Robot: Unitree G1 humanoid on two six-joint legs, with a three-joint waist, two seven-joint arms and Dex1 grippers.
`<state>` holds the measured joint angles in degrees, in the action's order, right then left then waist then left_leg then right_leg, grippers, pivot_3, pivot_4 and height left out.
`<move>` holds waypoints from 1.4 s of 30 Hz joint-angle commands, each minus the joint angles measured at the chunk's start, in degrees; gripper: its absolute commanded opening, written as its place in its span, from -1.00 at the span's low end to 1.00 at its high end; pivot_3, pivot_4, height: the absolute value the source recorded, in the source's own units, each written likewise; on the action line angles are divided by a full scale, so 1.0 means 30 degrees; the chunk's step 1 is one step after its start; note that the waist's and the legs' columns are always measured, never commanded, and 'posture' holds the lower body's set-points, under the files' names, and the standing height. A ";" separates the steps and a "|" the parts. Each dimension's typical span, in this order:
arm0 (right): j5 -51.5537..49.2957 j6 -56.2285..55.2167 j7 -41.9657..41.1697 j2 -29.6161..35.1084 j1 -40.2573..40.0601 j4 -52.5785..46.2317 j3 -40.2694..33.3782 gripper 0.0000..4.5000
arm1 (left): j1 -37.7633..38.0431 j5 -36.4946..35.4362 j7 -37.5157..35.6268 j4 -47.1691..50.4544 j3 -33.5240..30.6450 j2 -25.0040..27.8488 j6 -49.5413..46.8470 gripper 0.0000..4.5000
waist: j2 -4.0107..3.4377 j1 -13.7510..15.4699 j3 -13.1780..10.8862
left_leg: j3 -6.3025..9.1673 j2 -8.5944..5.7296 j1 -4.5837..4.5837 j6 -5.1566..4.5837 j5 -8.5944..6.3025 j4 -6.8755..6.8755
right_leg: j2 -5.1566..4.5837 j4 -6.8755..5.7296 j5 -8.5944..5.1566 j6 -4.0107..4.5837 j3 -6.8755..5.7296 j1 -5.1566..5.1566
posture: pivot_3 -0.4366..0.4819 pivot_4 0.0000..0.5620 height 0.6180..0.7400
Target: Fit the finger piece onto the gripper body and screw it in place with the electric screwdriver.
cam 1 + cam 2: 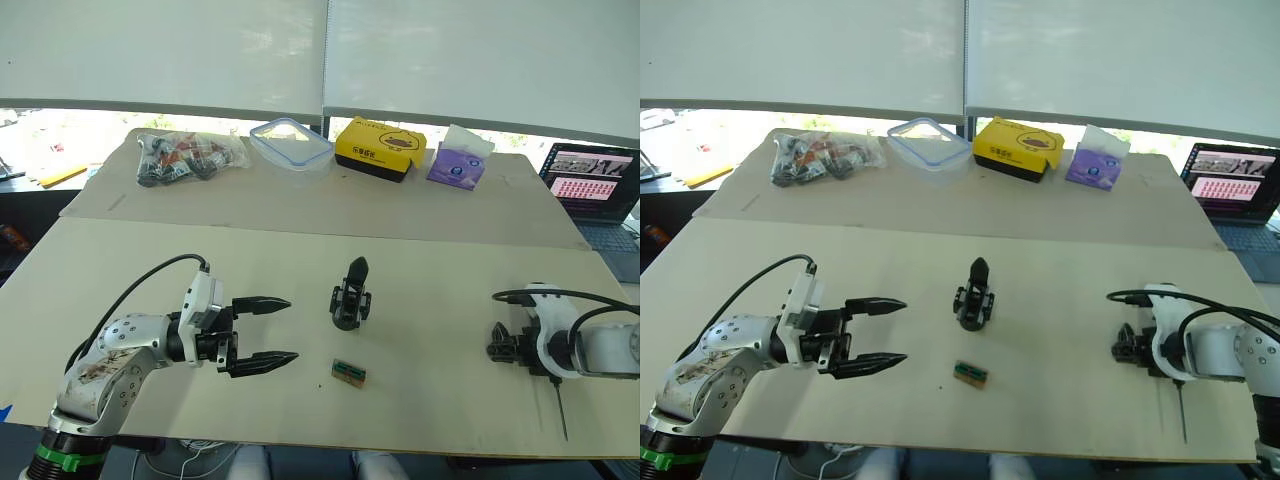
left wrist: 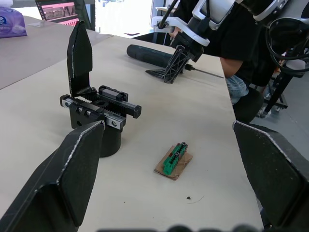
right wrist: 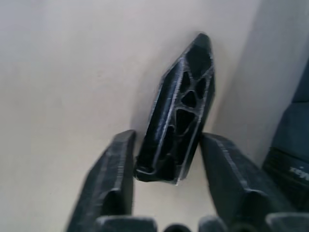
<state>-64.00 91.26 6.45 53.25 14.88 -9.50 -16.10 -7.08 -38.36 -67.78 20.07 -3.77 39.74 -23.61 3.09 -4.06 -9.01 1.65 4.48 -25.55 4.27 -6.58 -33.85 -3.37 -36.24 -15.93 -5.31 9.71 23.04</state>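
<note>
Your right gripper (image 3: 166, 159) is straddling the finger piece (image 3: 181, 108) lying at the table's right, fingers apart around it, so you are picking it up. The gripper body (image 1: 350, 297) is standing mid-table. Your left gripper (image 1: 268, 330) is hovering spread. Next, you'll be closing squarely.

The long black cylindrical electric screwdriver (image 2: 149, 55) is partly hidden behind the right gripper; at the picture's edge, the open laptop (image 1: 597, 190) is cut off.

Bare table (image 1: 140, 250) is lying between left gripper (image 1: 262, 333) and gripper body (image 1: 349, 300); green block (image 1: 348, 372) is sitting nearby.
</note>
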 commanded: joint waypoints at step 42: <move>1.9510 -2.0408 -0.9504 -0.4097 0.1727 -1.2181 0.7825 -0.51 | -0.7046 -0.5498 1.2947 -0.0014 0.0484 -1.2039 -0.3577 -0.51 | -0.0078 0.0547 -0.0035 | 0.0029 -0.0028 -0.0035 0.0009 0.0006 -0.0022 | 0.0003 0.0009 0.0116 -0.0116 -0.0007 -0.0004 | -0.05 -0.47 1.00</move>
<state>-6.83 30.47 -21.53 41.11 18.99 -44.99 7.86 -28.02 -54.06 -29.66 17.15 -2.58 4.26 -35.01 2.86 -2.42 -9.12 1.74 4.39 -25.66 4.30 -6.56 -33.92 -3.36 -36.21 -15.59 -5.65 9.69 23.03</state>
